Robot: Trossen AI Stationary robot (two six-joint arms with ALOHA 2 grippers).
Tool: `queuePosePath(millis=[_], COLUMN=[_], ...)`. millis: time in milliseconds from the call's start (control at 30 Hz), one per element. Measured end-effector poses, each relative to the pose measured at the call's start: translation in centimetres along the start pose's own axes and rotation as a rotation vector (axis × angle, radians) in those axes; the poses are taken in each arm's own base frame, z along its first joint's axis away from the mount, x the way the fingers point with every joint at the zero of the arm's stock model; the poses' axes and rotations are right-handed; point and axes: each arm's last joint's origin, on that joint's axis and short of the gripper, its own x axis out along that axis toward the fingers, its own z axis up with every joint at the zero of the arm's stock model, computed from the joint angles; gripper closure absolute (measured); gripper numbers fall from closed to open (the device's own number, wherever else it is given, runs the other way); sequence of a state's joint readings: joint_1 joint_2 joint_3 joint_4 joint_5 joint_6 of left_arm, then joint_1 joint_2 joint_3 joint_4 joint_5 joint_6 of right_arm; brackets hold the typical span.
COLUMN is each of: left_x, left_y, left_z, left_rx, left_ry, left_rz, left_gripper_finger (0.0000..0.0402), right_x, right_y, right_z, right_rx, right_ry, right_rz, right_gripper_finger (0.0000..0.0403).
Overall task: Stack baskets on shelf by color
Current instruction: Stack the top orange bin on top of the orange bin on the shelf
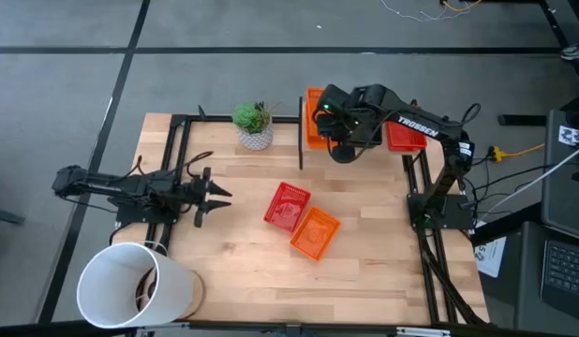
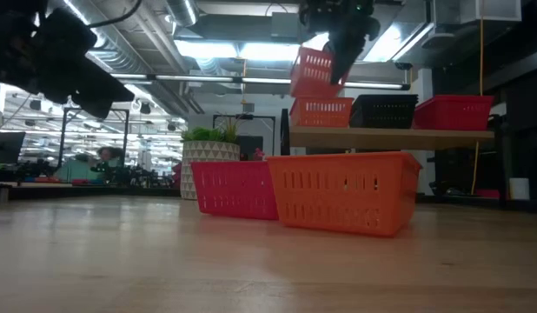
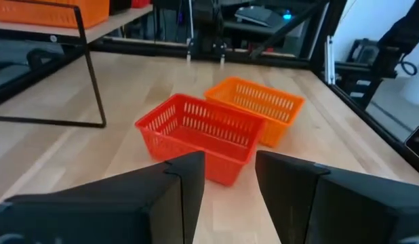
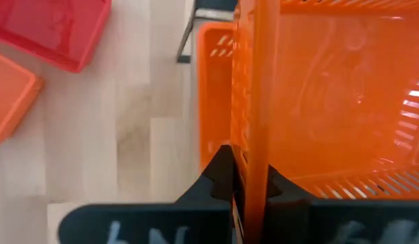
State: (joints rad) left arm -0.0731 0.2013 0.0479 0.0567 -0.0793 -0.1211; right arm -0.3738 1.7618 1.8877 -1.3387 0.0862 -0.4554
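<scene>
My right gripper (image 4: 250, 193) is over the shelf's (image 2: 390, 136) left end, shut on an orange basket (image 2: 314, 74) held tilted in the air. Right below it an orange basket (image 2: 321, 113) rests by its base on the shelf board, with a black basket (image 2: 383, 110) and a red basket (image 2: 453, 111) beside it. A red basket (image 1: 287, 206) and an orange basket (image 1: 315, 234) sit side by side on the table's middle. My left gripper (image 3: 230, 183) waits open near the table's left edge, pointing at those two. My right gripper pinches one side wall of the orange basket at its rim (image 4: 253, 135), one finger inside the basket and one outside. The fingers come from above, pointing down. The basket hangs lifted clear and tilted, just above the orange basket on the shelf (image 4: 211, 95).
A white patterned plant pot (image 1: 255, 131) stands by the shelf's left upright at the far edge. A big white bucket (image 1: 135, 285) lies at the near left corner. Bare tabletop lies between my left gripper and the two baskets in the middle.
</scene>
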Motion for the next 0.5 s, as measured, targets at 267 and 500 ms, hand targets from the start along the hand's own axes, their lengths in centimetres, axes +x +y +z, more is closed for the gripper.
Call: queuePosePath(millis=[267, 500], left_x=[-0.5, -0.5], left_y=[0.1, 0.0], left_z=[-0.7, -0.9], left_rx=[-0.007, -0.088], left_ry=[-0.047, -0.019], left_rz=[-0.010, -0.051], left_gripper_finger=[0.0276, 0.0276], right_x=[0.7, 1.6], right_y=[-0.4, -0.6], right_z=[0.0, 0.2], right_rx=[0.013, 0.019], right_ry=[-0.005, 0.016], right_rz=[0.064, 0.080], right_gripper_finger=[0.0403, 0.0403])
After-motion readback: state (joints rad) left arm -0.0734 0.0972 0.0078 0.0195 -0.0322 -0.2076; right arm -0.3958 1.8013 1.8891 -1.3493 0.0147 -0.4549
